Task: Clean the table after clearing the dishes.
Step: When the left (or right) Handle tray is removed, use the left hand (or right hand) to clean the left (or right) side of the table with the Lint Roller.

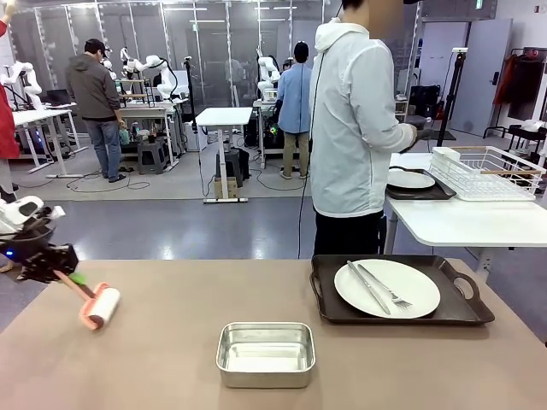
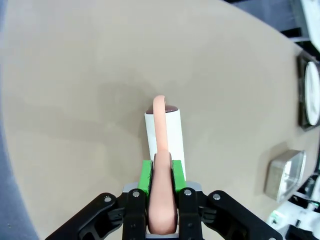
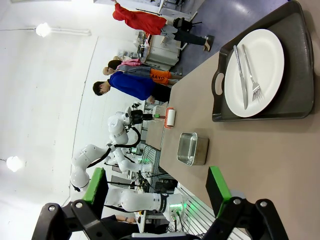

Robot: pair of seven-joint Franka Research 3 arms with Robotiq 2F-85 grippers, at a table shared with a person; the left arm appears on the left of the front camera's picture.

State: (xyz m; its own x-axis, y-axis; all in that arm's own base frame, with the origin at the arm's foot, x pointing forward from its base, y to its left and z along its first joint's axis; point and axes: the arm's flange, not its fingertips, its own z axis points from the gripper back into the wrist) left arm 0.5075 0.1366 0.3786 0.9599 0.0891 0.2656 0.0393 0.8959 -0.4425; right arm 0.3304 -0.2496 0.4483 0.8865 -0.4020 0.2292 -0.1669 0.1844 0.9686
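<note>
The table point(image 1: 154, 359) top is smooth and matt. On it: a pan point(image 1: 266, 354) of dull brushed metal, a glossy white plate point(image 1: 419, 286), a dark matt tray point(image 1: 466, 309).

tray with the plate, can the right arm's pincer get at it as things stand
Probably yes: the right pincer is open and empty, and bare table lies between it and the tray.

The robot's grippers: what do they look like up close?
Both are black, built from jointed linkages with small silver screws showing. The left gripper and the right gripper each have two fingers faced with bright green pads. The left arm behind its gripper is smooth, rounded and glossy white.
</note>
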